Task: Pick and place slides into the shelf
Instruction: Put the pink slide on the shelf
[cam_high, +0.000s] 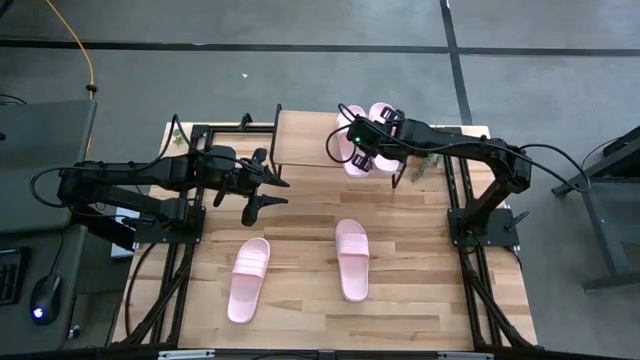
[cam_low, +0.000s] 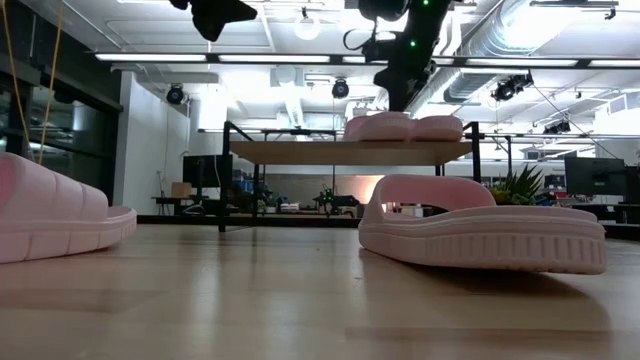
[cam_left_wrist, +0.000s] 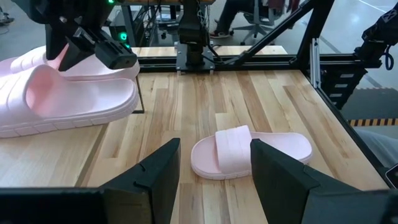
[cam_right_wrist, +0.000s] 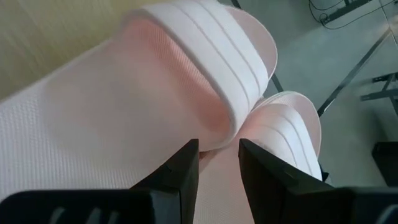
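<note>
Two slides (cam_high: 362, 140) sit on the shelf (cam_high: 310, 140); right gripper (cam_high: 362, 160) seemingly clamps one, left gripper (cam_high: 262, 190) gapes.

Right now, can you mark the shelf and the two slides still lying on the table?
shelf (cam_high: 303, 140), high view, bare plank top.
left slide on the table (cam_high: 249, 279), high view, footbed middle.
right slide on the table (cam_high: 352, 259), high view, footbed middle.

Two pink slides (cam_high: 365, 140) atop shelf (cam_high: 305, 138); two slides (cam_high: 300, 270) flat on tabletop.
</note>
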